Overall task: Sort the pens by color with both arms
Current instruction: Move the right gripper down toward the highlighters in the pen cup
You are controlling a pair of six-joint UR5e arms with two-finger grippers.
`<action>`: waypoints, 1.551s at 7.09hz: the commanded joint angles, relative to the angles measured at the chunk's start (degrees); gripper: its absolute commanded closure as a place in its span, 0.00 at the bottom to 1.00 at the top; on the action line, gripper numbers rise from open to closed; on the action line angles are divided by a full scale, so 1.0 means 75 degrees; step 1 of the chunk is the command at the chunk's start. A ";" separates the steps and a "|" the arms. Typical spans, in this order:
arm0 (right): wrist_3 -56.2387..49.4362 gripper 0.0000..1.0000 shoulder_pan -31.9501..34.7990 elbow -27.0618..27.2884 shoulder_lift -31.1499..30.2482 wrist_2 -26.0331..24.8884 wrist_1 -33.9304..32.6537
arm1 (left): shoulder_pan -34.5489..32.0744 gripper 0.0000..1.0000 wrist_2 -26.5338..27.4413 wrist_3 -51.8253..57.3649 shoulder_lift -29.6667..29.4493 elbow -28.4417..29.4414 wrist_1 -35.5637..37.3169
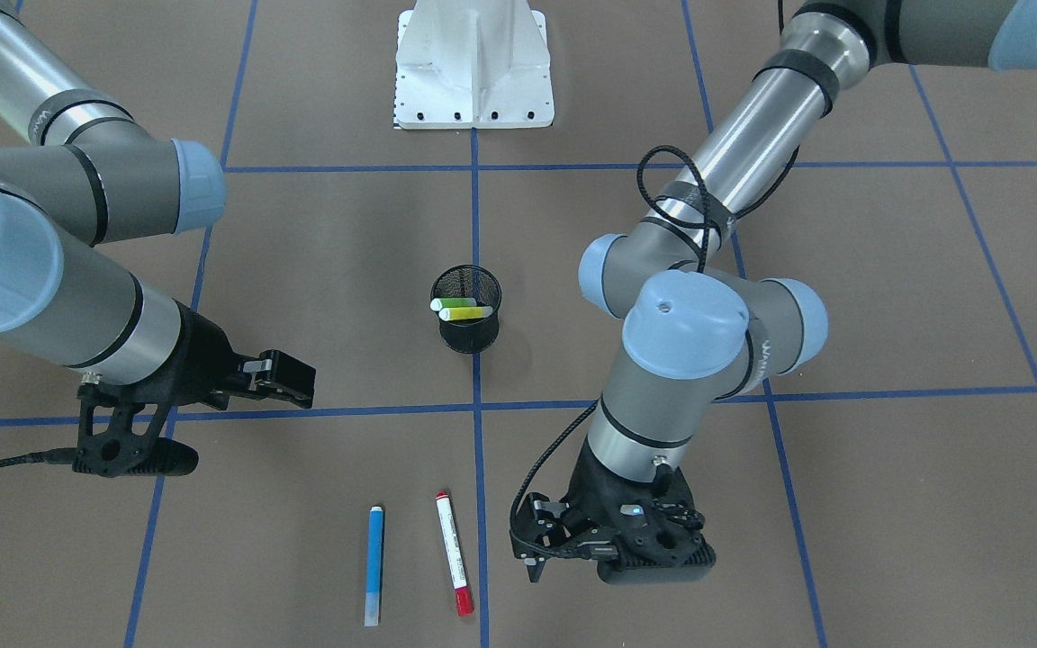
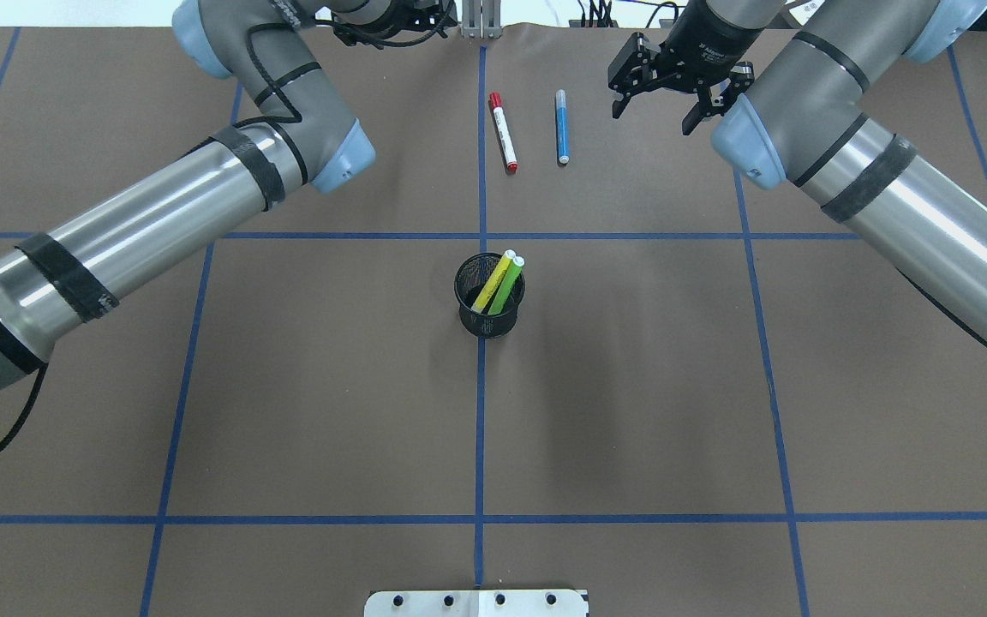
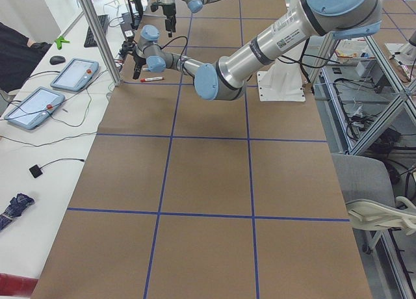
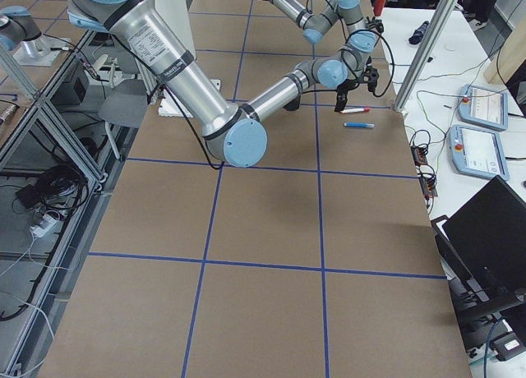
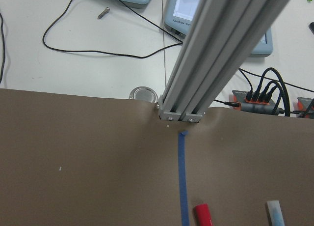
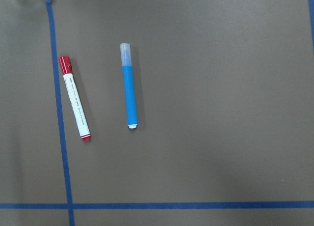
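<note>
Green pen (image 2: pixel 506 291) and yellow pen (image 2: pixel 491 287) share the cup (image 2: pixel 468 319), seemingly one sorted group; blue pen (image 2: pixel 561 127) and red pen (image 2: pixel 503 133) lie paired. Right gripper (image 2: pixel 652 120) gapes empty; left gripper (image 1: pixel 529 553), likewise

A cup (image 2: pixel 490 313) stands in the middle of the table (image 2: pixel 331 386), two pens (image 2: pixel 493 283) leaning inside; beyond it, near the far edge, two more pens (image 2: pixel 562 128) lie side by side, apart.

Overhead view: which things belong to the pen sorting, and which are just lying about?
Job: blue pen, red-capped pen, yellow pen and green pen in the black mesh cup, left arm, right arm.
Lying about: white base plate, aluminium post.
</note>
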 commanded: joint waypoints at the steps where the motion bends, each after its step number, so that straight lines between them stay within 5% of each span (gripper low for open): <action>1: -0.0055 0.00 -0.0311 0.0045 -0.0109 0.0708 0.0394 | -0.0715 0.00 -0.1280 0.0065 0.0713 -0.0567 0.0005; 3: 0.0027 0.00 -0.0734 0.0033 -0.0507 0.0861 0.2056 | -0.0823 0.00 -0.1426 0.0066 0.1359 -0.1294 0.0005; 6: -0.0020 0.01 -0.1307 0.0022 -0.0484 0.0769 0.2913 | -0.0835 0.00 -0.1426 0.0054 0.1373 -0.1390 0.0005; 7: -0.0054 0.02 -0.1391 -0.0036 -0.0438 0.0687 0.2963 | -0.0847 0.00 -0.1426 0.0054 0.1373 -0.1390 0.0005; 8: -0.0101 0.18 -0.1485 -0.0049 -0.0449 0.0640 0.2964 | -0.0847 0.00 -0.1426 0.0054 0.1373 -0.1390 0.0005; 11: -0.0206 0.25 -0.1824 -0.0072 -0.0309 0.0220 0.2964 | -0.0835 0.00 -0.1426 0.0054 0.1384 -0.1390 0.0005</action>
